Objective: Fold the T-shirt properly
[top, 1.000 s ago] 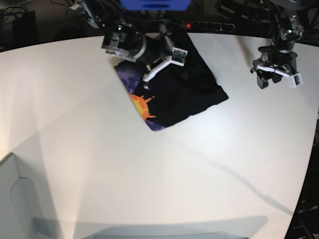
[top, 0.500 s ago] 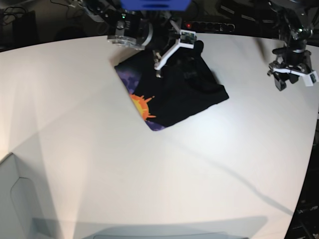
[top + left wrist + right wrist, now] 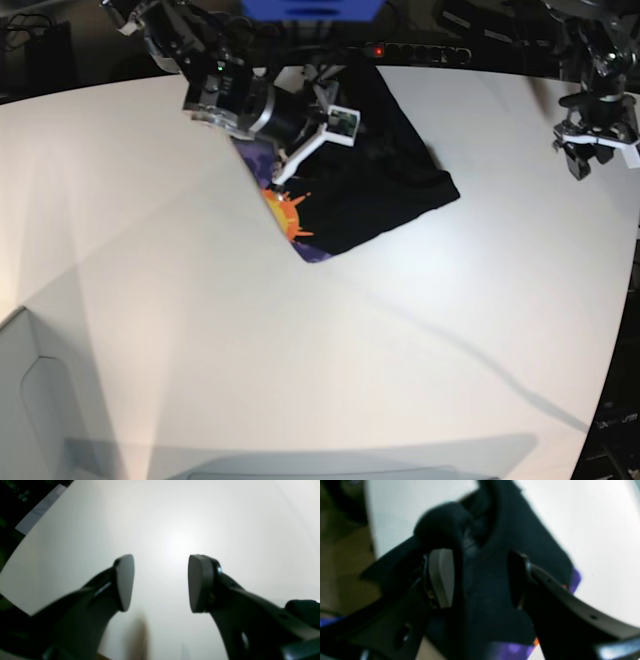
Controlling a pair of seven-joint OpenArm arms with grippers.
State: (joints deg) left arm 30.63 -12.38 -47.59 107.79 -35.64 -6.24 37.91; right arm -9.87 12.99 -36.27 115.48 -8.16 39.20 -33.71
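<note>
Right end effector [image 3: 480, 580] gapes, blurred over T-shirt [image 3: 380, 180]; left end effector [image 3: 160, 582] gapes above table [image 3: 350, 350].

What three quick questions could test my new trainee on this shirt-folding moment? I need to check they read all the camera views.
1. True or false: the left gripper is shut on cloth.
2. Which gripper is over the T-shirt? A) left B) right C) both
3. Fill in: the sun in the shirt's print is ____-coloured.

Key:
1. False. In the left wrist view its jaws stand apart, with only bare white table between them.
2. B. The right wrist view shows black cloth between its open fingers; whether the cloth touches them is too blurred to tell.
3. Orange, with purple beside it.
</note>
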